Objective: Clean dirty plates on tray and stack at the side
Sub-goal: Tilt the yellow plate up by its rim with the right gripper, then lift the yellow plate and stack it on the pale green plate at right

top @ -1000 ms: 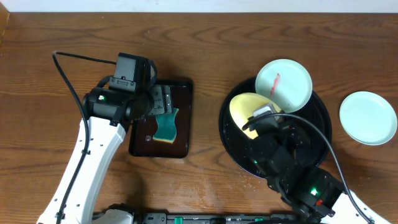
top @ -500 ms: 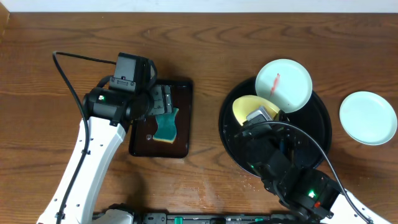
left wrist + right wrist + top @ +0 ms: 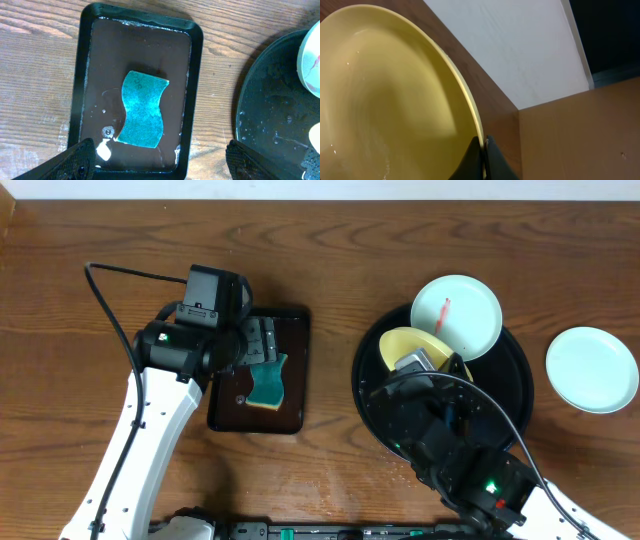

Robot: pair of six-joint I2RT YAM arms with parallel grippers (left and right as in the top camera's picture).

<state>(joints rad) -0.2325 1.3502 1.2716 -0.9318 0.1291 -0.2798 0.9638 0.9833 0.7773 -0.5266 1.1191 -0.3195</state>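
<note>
Overhead view: brown wood-grain tabletop (image 3: 330, 270) bearing two trays and two arms. Large round glossy black tray with raised rim (image 3: 512, 385) lies at 3 o'clock of the scene. Smaller rectangular black tray (image 3: 295, 370) lies at 9 o'clock of it, well apart, its floor wet. Pale mint-white round plate with a red smear (image 3: 457, 317) sits at 12 o'clock on the round tray, overhanging the rim. Second pale mint-white round plate (image 3: 592, 369) rests on the bare tabletop at 3 o'clock of the round tray, apart from it. Pale yellow glossy plate (image 3: 405, 348) is tilted above the round tray's 10 o'clock part; whether it touches the tray cannot be told. Teal wavy-edged sponge (image 3: 142, 110) lies flat in the middle of the rectangular tray.

Right wrist view: right gripper (image 3: 484, 150) has its fingers pressed together on the yellow plate's rim; droplets show on the plate face.

Left wrist view: left gripper (image 3: 161, 161) hangs above the sponge, fingers spread wide, holding nothing.
</note>
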